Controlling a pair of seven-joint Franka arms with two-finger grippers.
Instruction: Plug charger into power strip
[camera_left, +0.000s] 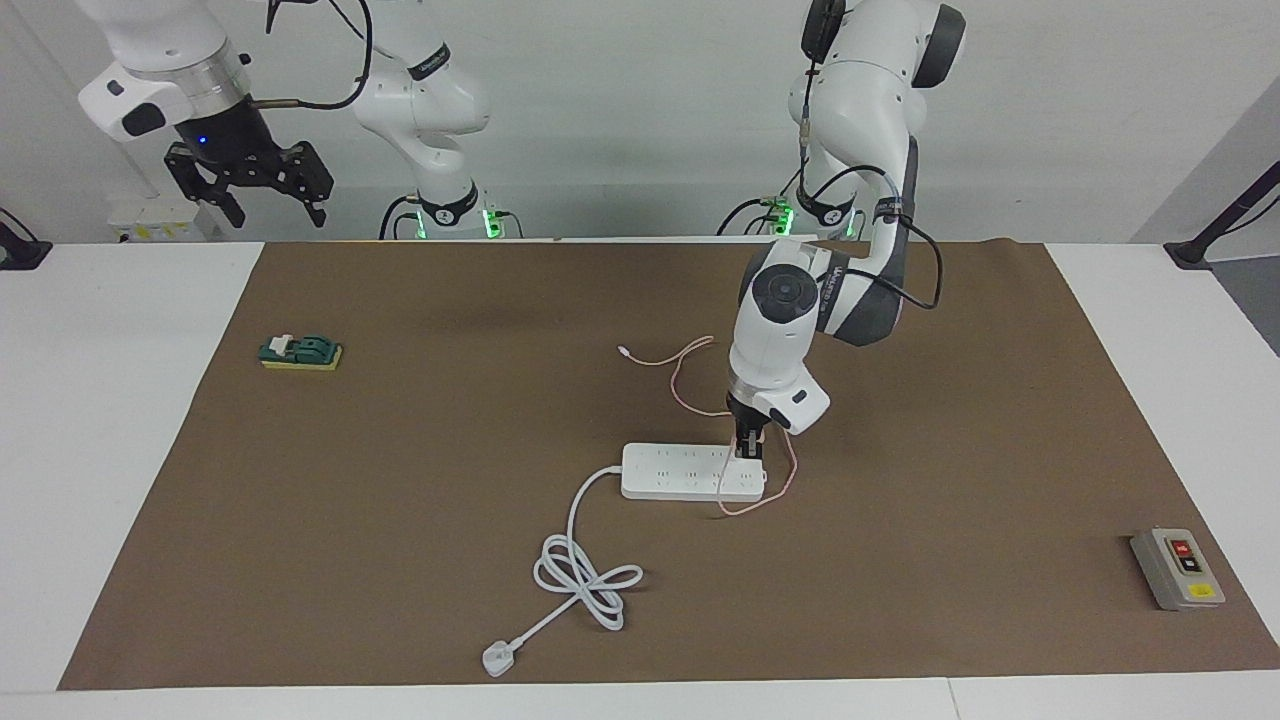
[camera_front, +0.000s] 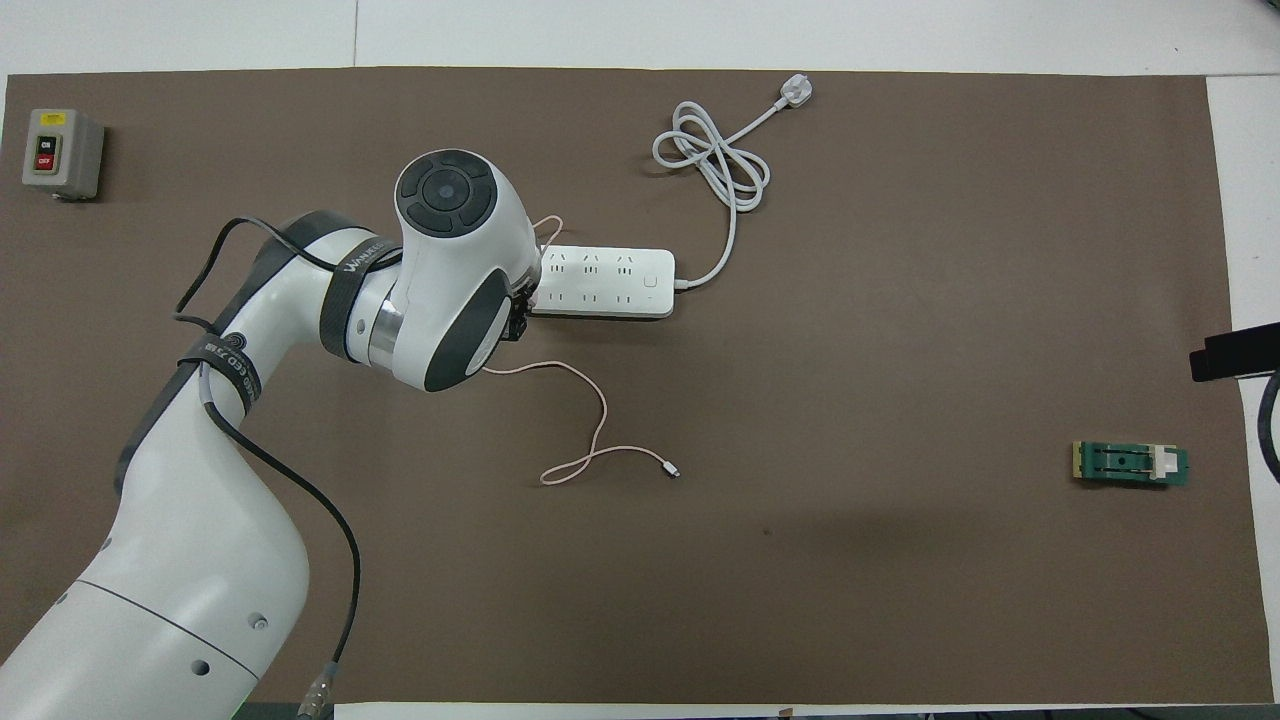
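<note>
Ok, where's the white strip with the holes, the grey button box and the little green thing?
power strip (camera_left: 670, 472): facing view, on its socket-covered top.
grey button box (camera_left: 1176, 568): facing view, on its top face.
green block (camera_left: 305, 351): facing view, on its green top.

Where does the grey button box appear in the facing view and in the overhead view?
Facing view: the button box lies at the lower right, on the brown mat's corner.
Overhead view: the box lies at the upper left, on the same mat corner.
Shared landmark: the power strip near the middle, with the left gripper over one end.
</note>
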